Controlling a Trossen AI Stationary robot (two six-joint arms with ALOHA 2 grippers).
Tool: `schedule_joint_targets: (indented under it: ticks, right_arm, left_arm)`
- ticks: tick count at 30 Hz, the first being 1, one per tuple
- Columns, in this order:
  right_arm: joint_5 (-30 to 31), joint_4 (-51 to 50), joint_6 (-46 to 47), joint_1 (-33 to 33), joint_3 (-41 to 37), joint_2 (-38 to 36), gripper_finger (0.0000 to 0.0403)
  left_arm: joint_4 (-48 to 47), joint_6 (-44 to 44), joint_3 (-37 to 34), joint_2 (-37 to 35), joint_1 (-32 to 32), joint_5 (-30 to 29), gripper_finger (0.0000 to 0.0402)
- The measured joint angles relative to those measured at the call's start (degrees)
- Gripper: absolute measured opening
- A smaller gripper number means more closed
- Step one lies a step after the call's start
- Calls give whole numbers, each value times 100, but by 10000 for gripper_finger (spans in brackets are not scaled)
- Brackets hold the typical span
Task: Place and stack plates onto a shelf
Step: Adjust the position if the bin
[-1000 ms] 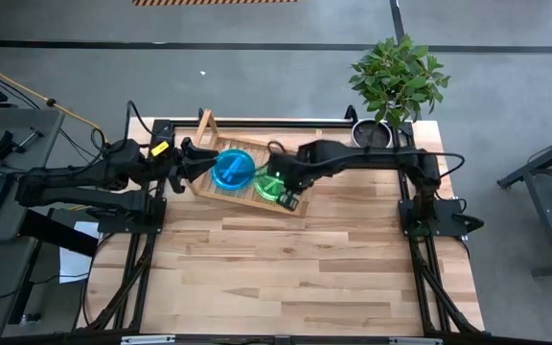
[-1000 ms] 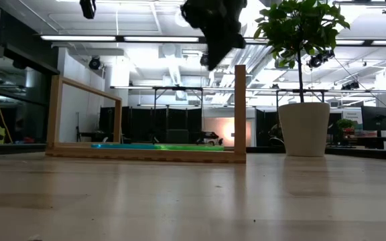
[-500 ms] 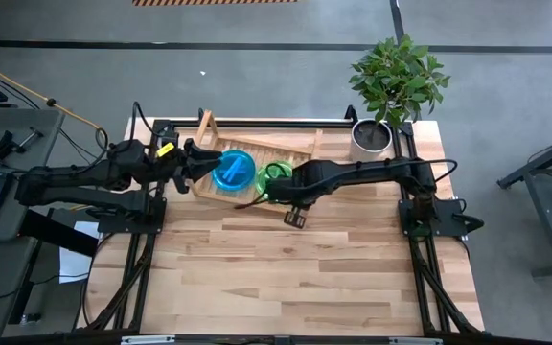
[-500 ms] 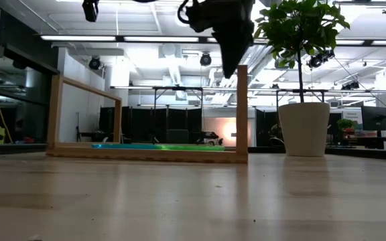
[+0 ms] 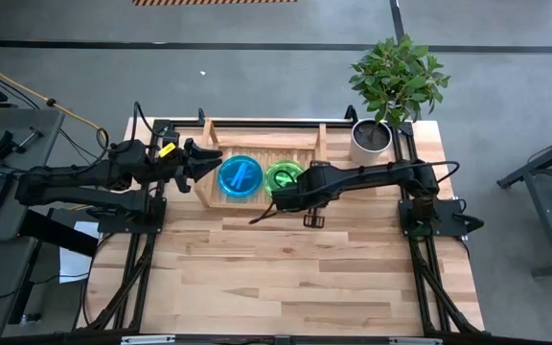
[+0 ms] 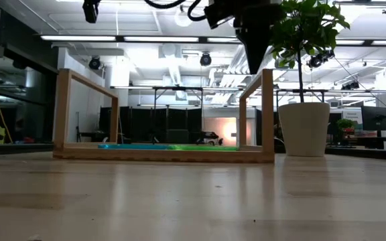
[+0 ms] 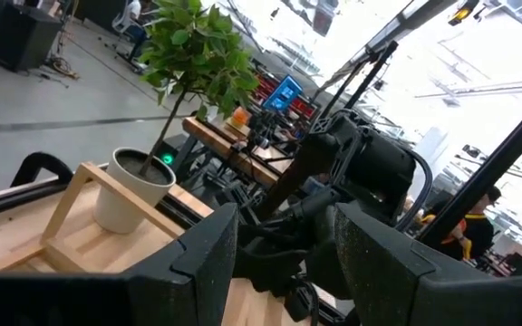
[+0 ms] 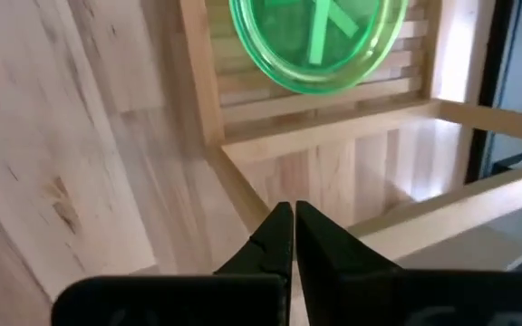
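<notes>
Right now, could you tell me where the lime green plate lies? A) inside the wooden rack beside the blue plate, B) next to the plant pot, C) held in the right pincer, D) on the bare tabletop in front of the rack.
A: the high view shows the green plate lying on the slats of the wooden rack, right beside the blue plate, while the right pincer holds nothing.

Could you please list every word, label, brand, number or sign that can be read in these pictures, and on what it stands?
None can be read.
Blue screen behind the plant: content too blurred.
Yellow tag on the left arm: too small to read.
Green plate and blue plate: only lighter bar marks, no writing.
</notes>
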Motion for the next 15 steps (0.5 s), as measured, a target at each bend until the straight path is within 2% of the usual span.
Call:
schedule_joint_targets:
  ticks: [8,15]
  right_arm:
    - [241,83,-158,-27,1,-143,0]
    - [697,158,44,187,-50,-933,0]
  left_arm:
    - [-2,4,0,-2,0,-1,172]
    - [-1,11,0,-1,0,-1,172]
